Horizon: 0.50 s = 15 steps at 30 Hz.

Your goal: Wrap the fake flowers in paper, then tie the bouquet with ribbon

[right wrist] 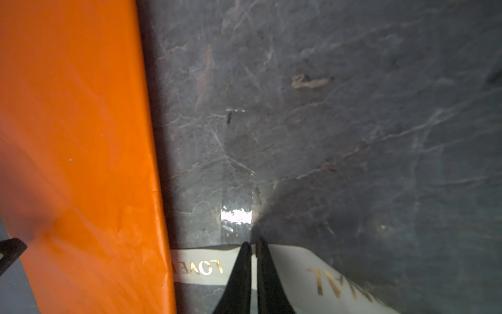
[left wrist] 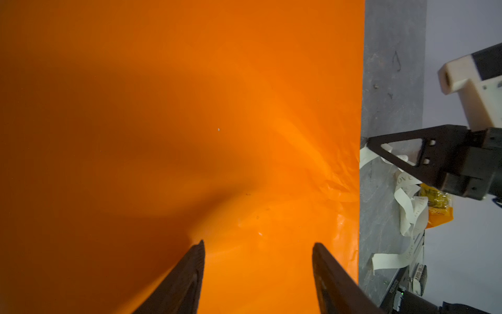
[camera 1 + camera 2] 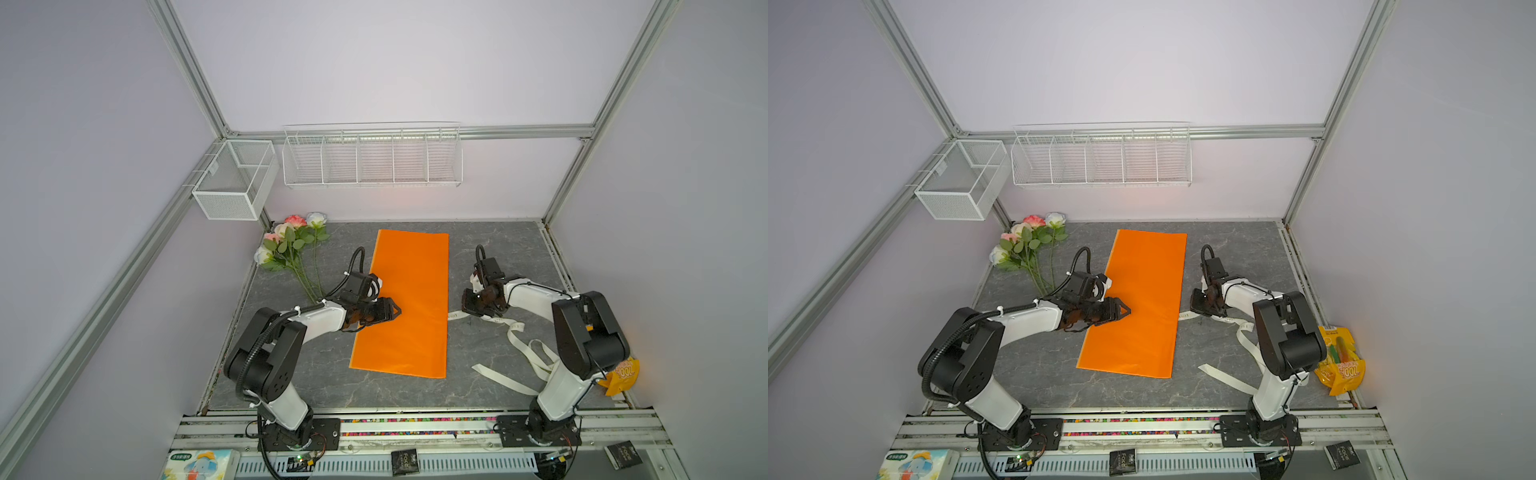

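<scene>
The bouquet of fake flowers point(image 3: 291, 245) point(image 3: 1027, 245) lies at the far left of the grey table, blooms toward the back corner and stems pointing at the left arm. An orange wrapping sheet point(image 3: 411, 307) point(image 3: 1142, 299) lies flat in the middle. My left gripper point(image 3: 397, 311) point(image 3: 1127, 311) point(image 2: 258, 244) rests low over the sheet's left part, open, with bare orange sheet between its fingertips. My right gripper point(image 3: 469, 315) point(image 3: 1200, 313) point(image 1: 254, 246) is just right of the sheet. It is shut on the cream lettered ribbon point(image 3: 515, 328) point(image 1: 195, 267), which trails back toward the right arm's base.
A white wire rack point(image 3: 372, 160) hangs on the back wall and a mesh box point(image 3: 235, 178) on the left wall. A yellow snack bag point(image 3: 1341, 365) lies at the table's right edge behind the right arm. A tissue pack point(image 3: 199, 463) sits below the front rail.
</scene>
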Tool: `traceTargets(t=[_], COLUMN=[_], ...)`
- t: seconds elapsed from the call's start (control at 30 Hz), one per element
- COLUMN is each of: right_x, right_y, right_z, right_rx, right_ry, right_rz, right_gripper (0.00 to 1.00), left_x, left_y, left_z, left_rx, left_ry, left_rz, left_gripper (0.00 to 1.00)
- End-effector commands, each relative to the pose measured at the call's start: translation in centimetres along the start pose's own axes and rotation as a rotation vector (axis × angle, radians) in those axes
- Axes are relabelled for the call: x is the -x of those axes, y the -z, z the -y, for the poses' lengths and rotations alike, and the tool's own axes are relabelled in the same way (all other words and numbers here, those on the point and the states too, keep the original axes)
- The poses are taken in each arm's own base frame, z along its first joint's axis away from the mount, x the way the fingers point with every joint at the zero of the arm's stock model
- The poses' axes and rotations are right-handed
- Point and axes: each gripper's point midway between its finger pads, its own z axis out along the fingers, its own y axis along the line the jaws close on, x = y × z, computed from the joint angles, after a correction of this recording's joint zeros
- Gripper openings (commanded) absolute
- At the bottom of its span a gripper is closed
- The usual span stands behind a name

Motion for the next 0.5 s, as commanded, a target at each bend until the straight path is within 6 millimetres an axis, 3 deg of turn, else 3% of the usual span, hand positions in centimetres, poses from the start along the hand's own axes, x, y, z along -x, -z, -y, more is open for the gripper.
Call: traceTargets(t=[0.0, 0.07, 0.13, 0.33, 0.47], right_x=[-0.7, -0.8, -0.3, 0.8, 2.4], right_y=[0.2, 0.8, 1.7, 4.4, 7.4], right_z=[3.8, 5.3, 8.4, 15.2, 17.2], right_rx=[-0.133, -0.161, -0.175, -0.183, -0.193], right_ry=[-0.042, -0.085, -0.188, -0.364, -0.401], right_rz=[-0.040, -0.044, -0.039, 0.015, 0.099], right_gripper=[0.11, 0.10, 0.09, 0.09, 0.09], left_x=[-0.5, -1.1, -1.6, -2.5, -2.5], left_y=[-1.0, -1.4, -1.5, -1.8, -1.3], left_z=[-1.8, -2.7, -3.0, -4.0, -4.8], left_rx=[0.083, 0.108, 0.101, 0.069, 0.069], left_ry=[0.069, 0.110, 0.145, 0.294, 0.389], left_rz=[-0.027, -0.033, -0.026, 0.030, 0.109], left_gripper=[0.61, 0.59, 0.59, 0.59, 0.59])
